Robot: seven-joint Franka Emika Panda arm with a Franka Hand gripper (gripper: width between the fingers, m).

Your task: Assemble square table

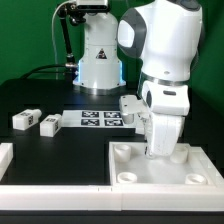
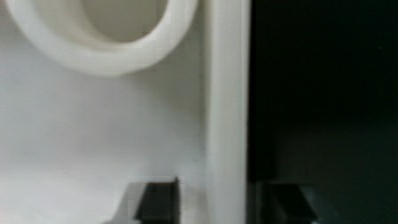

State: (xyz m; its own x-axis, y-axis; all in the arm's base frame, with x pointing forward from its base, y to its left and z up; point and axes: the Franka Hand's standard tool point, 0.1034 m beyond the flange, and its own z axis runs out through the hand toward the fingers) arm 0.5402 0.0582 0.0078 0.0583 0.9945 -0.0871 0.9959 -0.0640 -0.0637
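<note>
Black tabletop [image 1: 40,145] under dim light, with the arm's white base at its back edge. The square slab [image 1: 168,166] lies toward the tabletop's front edge, on the exterior view's right. It is matt white plastic, flat in the middle, with a raised rim [image 2: 226,100] and round sockets [image 1: 123,152] at its corners. One socket [image 2: 107,35] shows up close in the wrist view as a smooth, thick-walled ring.

The gripper [image 1: 155,151] is down at the slab's back edge. In the wrist view its dark fingers [image 2: 157,203] stand apart, one on each side of the rim. They have closed on the rim, so it looks clamped, squeezing rather than straddling.

Two small leg blocks [image 1: 25,118] [image 1: 48,124], white and boxy with dark tags, lie near the left edge, well apart from the slab. A third block [image 1: 130,104] sits just beside the arm, behind the slab. The marker board [image 1: 100,120] lies flat mid-table.

No leg stands in any socket, so the job seems barely begun: this looks like placing the slab. The next move probably calls for letting go and lifting clear of the rim, then reaching for a leg block and gripping it squarely across its flat sides.
</note>
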